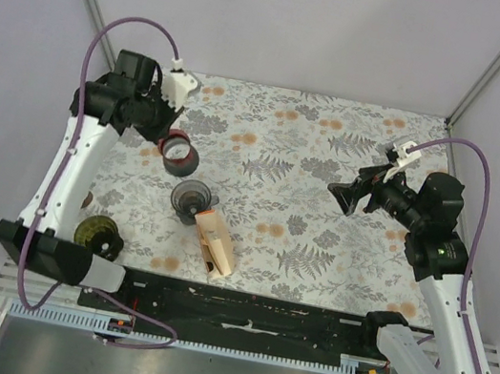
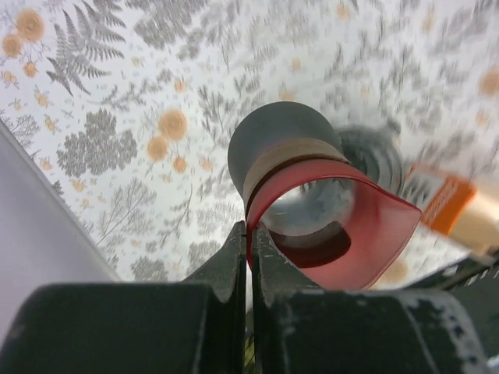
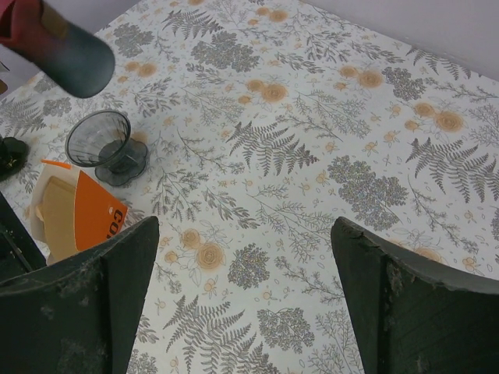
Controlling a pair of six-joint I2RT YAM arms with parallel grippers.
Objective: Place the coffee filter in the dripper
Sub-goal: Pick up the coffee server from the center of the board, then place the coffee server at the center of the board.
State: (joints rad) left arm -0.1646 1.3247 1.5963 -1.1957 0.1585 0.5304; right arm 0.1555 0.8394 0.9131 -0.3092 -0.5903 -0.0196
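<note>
The filter step proper has not yet begun; the left gripper (image 2: 249, 234) is pinched tight on the rim of a red cup with a dark grey base and a brown band (image 2: 312, 210), one finger inside the wall and one outside, holding it tipped on its side above the floral-patterned tablecloth (image 1: 317, 247), on the far-left side of the dripper. The smoky grey translucent cone-shaped dripper (image 1: 192, 198) stands upright and looks empty in the right wrist view. The tan paper coffee filters (image 3: 54, 210) lie in an orange-and-tan card packet (image 1: 214, 244) flat on the cloth just beside the dripper, on its near side; whether packet and dripper touch cannot be told. The right gripper (image 3: 243, 226) hangs well apart on the right with its jaws spread wide and nothing between them. By my judgement the cup is a side matter to be set down clear of the dripper. The next move then calls for one gripper to reach the packet's open end, nip a single thin filter without dragging the whole packet, and lower it point-down into the cone; the paper is likely to be flimsy and to cling to its neighbours. As for writing, the packet's orange panel bears white letters of which only "CO" shows at the edge in the right wrist view; the rest is cut off, and no brand can be read.
</note>
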